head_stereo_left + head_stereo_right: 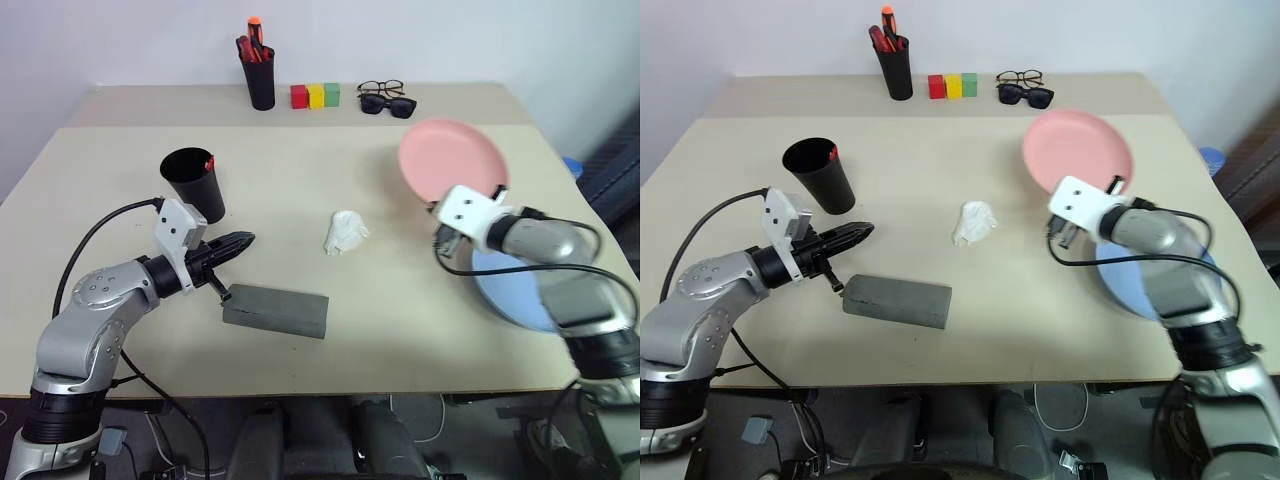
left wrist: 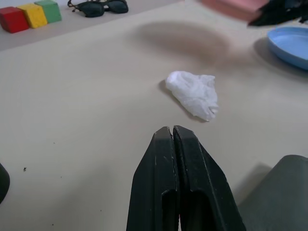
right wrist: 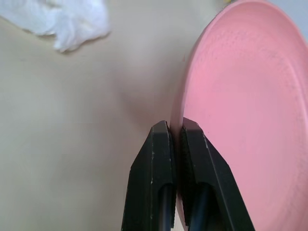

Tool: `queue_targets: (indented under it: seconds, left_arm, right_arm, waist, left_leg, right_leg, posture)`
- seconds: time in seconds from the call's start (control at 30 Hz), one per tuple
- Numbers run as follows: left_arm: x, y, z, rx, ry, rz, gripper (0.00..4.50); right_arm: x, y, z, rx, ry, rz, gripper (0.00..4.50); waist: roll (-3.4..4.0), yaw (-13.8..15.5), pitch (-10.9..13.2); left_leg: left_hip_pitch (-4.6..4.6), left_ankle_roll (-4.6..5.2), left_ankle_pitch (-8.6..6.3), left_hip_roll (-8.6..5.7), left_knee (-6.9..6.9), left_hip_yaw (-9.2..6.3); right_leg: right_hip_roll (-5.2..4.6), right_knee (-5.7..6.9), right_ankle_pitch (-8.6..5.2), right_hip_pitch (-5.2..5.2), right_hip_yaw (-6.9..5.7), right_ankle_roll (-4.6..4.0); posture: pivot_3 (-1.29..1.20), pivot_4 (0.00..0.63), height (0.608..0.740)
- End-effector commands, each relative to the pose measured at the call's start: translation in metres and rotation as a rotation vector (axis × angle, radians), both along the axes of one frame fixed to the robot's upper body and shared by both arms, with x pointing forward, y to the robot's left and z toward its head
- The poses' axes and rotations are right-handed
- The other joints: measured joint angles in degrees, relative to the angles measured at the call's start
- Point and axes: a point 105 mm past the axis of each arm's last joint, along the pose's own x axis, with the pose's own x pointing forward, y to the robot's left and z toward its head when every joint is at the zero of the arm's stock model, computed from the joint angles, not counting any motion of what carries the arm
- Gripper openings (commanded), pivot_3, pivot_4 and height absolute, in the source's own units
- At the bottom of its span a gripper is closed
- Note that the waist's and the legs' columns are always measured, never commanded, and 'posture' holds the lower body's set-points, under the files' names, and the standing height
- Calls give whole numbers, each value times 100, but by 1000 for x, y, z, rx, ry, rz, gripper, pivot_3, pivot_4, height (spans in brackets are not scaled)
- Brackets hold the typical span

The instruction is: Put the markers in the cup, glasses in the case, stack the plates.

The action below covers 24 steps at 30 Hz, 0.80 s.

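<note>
My right gripper (image 3: 175, 126) is shut on the rim of the salmon pink plate (image 1: 452, 155), which hangs tilted above the table's right side. The light blue plate (image 1: 510, 290) lies flat under my right forearm. The wide black cup (image 1: 193, 183) stands at the left with a red marker tip (image 1: 208, 162) showing at its rim. Just in front of it my left gripper (image 1: 240, 242) is shut on nothing, next to the closed grey case (image 1: 275, 310). The wire-framed glasses (image 1: 380, 88) lie at the back of the table.
Dark sunglasses (image 1: 388, 105) lie just in front of the glasses. A slim black pen pot (image 1: 260, 78) holding red pens and three coloured blocks (image 1: 316, 96) stand along the back. A crumpled white tissue (image 1: 345, 232) lies mid-table.
</note>
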Motion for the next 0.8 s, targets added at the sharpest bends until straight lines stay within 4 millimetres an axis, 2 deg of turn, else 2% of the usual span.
queue_targets:
  seconds: [0.03, 0.17, 0.33, 0.37, 0.43, 0.53, 0.57, 0.67, 0.8]
  left_arm:
    - [3, -8, 4, 14, -31, -48, 0]
    - [10, -14, 3, 15, -33, -85, 0]
    - [17, -20, 4, 14, -44, -116, 0]
    - [17, -20, 4, 15, -45, -120, 0]
    - [18, -21, 4, 17, -47, -124, 0]
    - [17, -19, 4, 17, -49, -120, 0]
    - [16, -17, 4, 18, -48, -112, 0]
    - [14, -12, 2, 22, -47, -91, 0]
    - [13, -4, 1, 29, -48, -55, 0]
  right_arm:
    - [-36, -28, 11, -53, 63, -35, 52]
    - [-72, -52, -3, -42, 191, -109, 52]
    - [-97, -67, -25, -35, 332, -173, 52]
    - [-100, -65, -29, -22, 357, -170, 685]
    - [-100, -60, -33, -6, 362, -157, 1364]
    - [-94, -48, -36, -15, 340, -116, 2960]
    - [-85, -35, -32, 50, 298, -86, 3358]
    - [-59, 2, -27, 203, 209, -6, 3358]
    - [-15, 42, -31, 428, 170, -29, 3358]
  waist:
    - [0, 57, 0]
    - [1, 69, -1]
    - [7, -35, -4]
    - [7, -38, -4]
    - [8, -60, -5]
    - [7, -54, -5]
    - [7, -51, -4]
    - [6, -109, -4]
    - [5, -152, -4]
  left_leg:
    - [2, 0, 0, 1, 1, 0]
    - [6, 1, -1, -4, 10, 3]
    - [41, 2, -1, -1, 4, 7]
    - [54, 2, -1, -1, 0, 7]
    - [86, 3, -2, -1, -8, 10]
    - [94, 4, -2, 0, -8, 9]
    - [93, 3, -2, 1, -8, 9]
    - [97, 3, -2, 4, -9, 6]
    - [90, 2, -1, 4, -12, -1]
  right_leg:
    - [1, -4, 0, 8, -4, 0]
    - [6, -3, 0, 18, -4, 0]
    - [13, -3, 0, 49, -2, 0]
    - [14, -5, -1, 60, -1, -1]
    - [14, -9, -2, 86, 2, -1]
    - [15, -8, -2, 93, 7, 0]
    - [15, -8, -2, 93, 7, 0]
    - [14, -7, -2, 91, 12, 0]
    - [13, -5, -3, 83, 8, 0]
  posture:
    - [0, 150, 740]
    - [0, 150, 740]
    - [0, 150, 740]
    - [0, 150, 740]
    - [0, 150, 740]
    - [0, 150, 740]
    - [0, 150, 740]
    - [0, 150, 740]
    - [0, 150, 740]
